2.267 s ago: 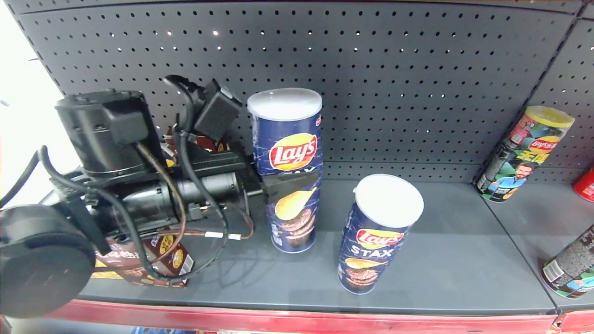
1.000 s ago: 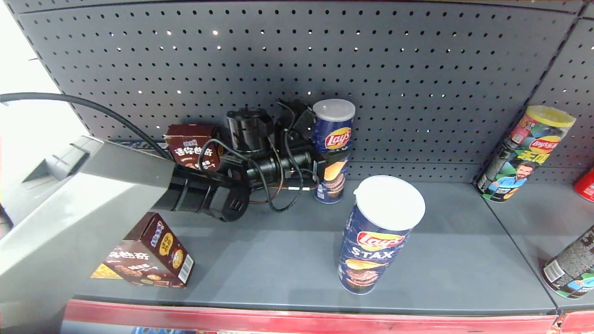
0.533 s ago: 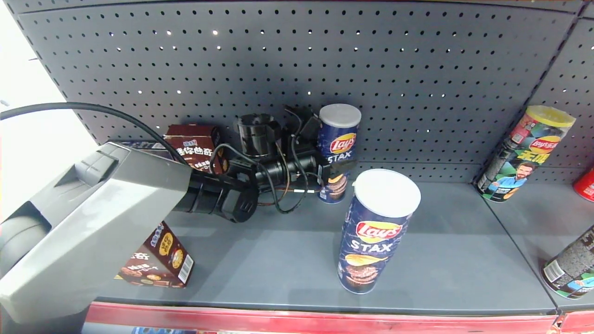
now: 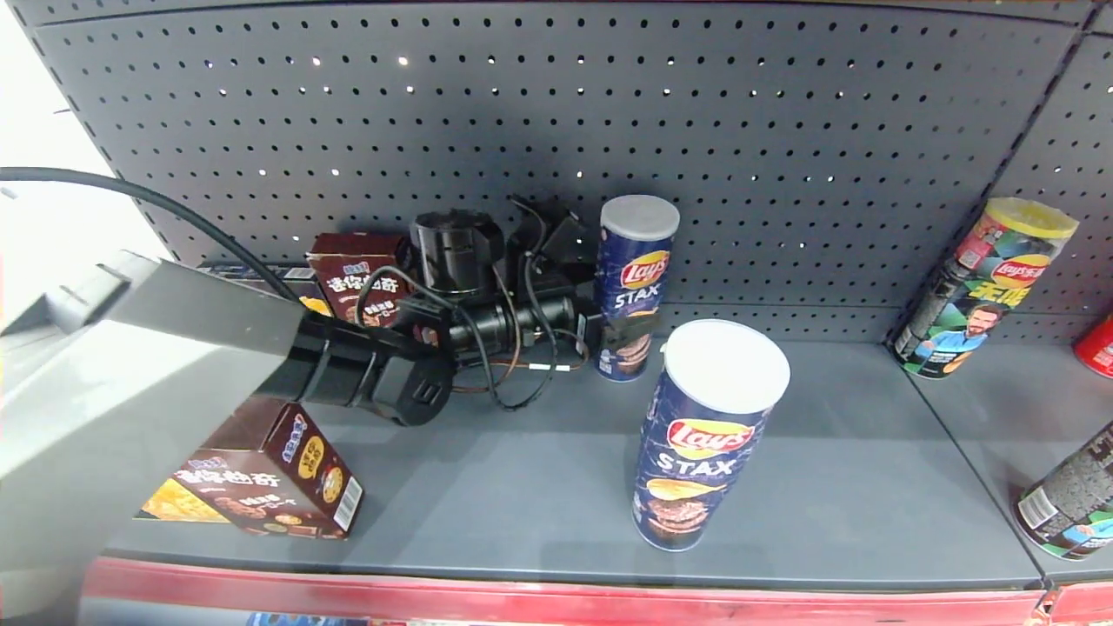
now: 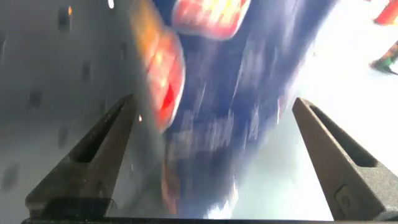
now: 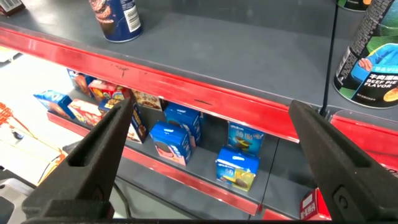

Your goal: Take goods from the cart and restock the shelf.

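Observation:
A blue chips can (image 4: 637, 261) with a white lid stands upright at the back of the grey shelf (image 4: 522, 469), close to the pegboard. My left gripper (image 4: 628, 329) reaches in from the left at the can's lower half. In the left wrist view the blurred can (image 5: 230, 112) lies between the spread fingers of the open left gripper (image 5: 214, 106). A second blue chips can (image 4: 709, 435) stands nearer the front. My right gripper (image 6: 212, 107) hangs open and empty in front of the shelf's red edge (image 6: 186, 87).
Brown cookie boxes sit at the front left (image 4: 261, 482) and the back left (image 4: 361, 278). A green-and-yellow can (image 4: 987, 287) leans at the back right, and another can (image 4: 1069, 504) stands at the right edge. Blue boxes (image 6: 177, 134) fill the lower shelf.
My left arm carried the blue can from the shelf's front to the back by the pegboard and set it upright. The finger across the can has since drawn lower.

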